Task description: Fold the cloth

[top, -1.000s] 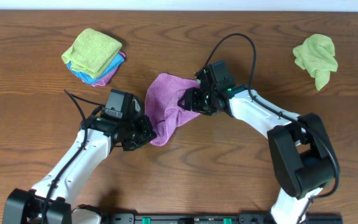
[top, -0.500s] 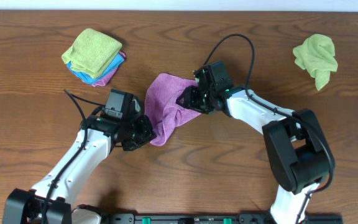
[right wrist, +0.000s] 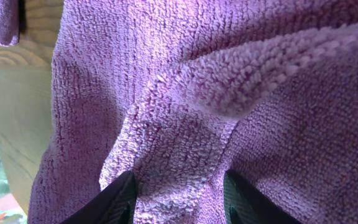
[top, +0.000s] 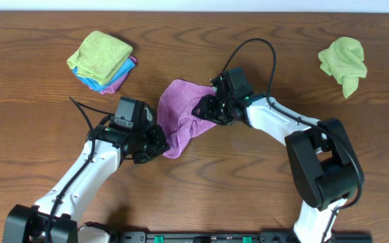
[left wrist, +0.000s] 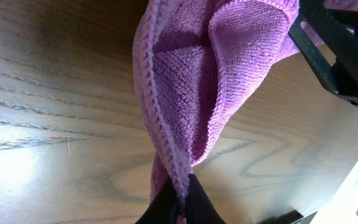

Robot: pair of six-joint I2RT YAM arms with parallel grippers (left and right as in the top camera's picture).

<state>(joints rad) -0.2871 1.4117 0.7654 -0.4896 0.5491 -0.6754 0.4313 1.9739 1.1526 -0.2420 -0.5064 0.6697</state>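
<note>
Obs: left gripper (left wrist: 180, 202) is pinched tight on the cloth's (top: 179, 111) lower corner. The right gripper (right wrist: 179, 186) has its jaws apart, straddling a ridge of pile at the cloth's right side, with no grip evident. The cloth lies mid-bench (top: 32, 148) between the arms, bunched, with no clean fold showing. Judgement: early stage, with flattening and every fold left to do. Folded stack (top: 101, 59) far left and green cloth (top: 343, 61) far right, both well apart.
</note>
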